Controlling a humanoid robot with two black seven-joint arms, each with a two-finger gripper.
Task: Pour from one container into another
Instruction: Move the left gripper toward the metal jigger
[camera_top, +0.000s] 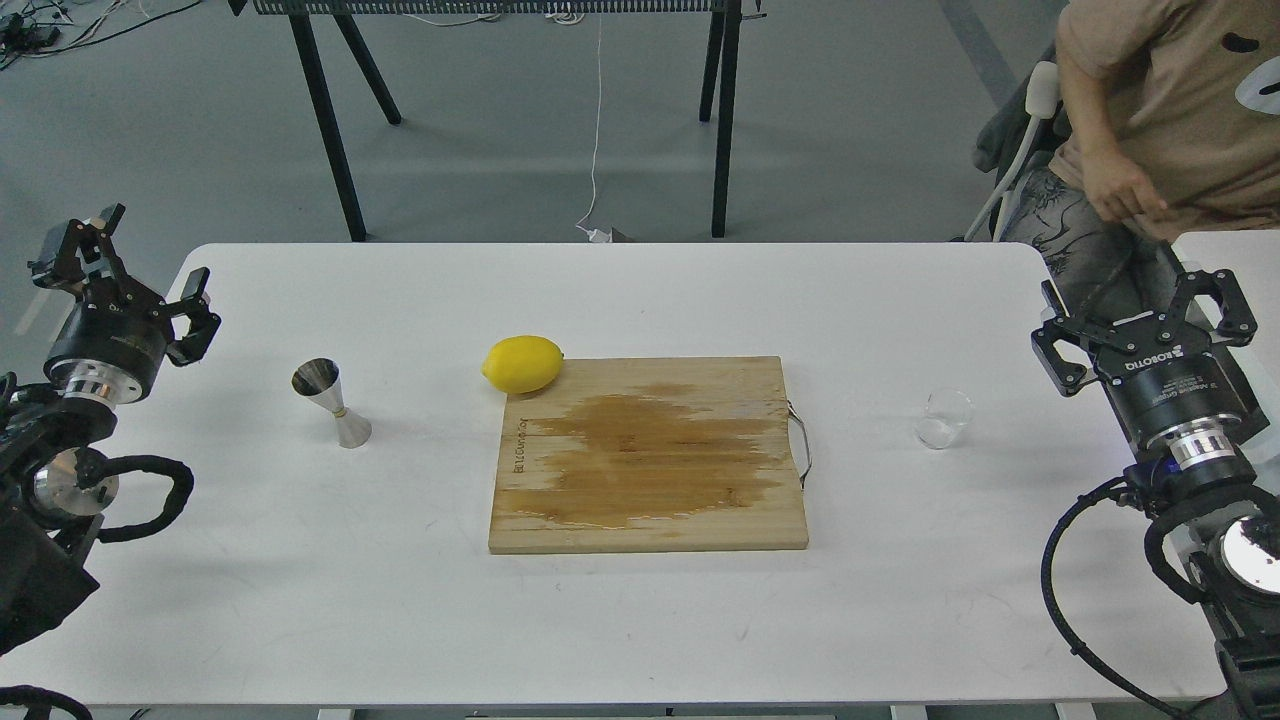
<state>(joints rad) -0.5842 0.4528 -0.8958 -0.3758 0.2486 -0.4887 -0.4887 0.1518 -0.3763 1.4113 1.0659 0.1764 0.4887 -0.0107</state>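
A small clear glass tumbler (943, 418) stands upright on the white table (640, 620), right of the cutting board. The shiny steel jigger (333, 403) stands upright on the left side of the table. My left gripper (125, 262) hovers at the table's left edge, well left of the jigger, fingers spread open and holding nothing. My right gripper (1140, 315) hangs at the table's right edge, right of and slightly behind the tumbler, also open and holding nothing.
A wooden cutting board (650, 455) with a wet stain and a metal handle lies mid-table. A yellow lemon (523, 363) rests at its back left corner. A seated person (1150, 110) is at the back right. Black table legs stand behind.
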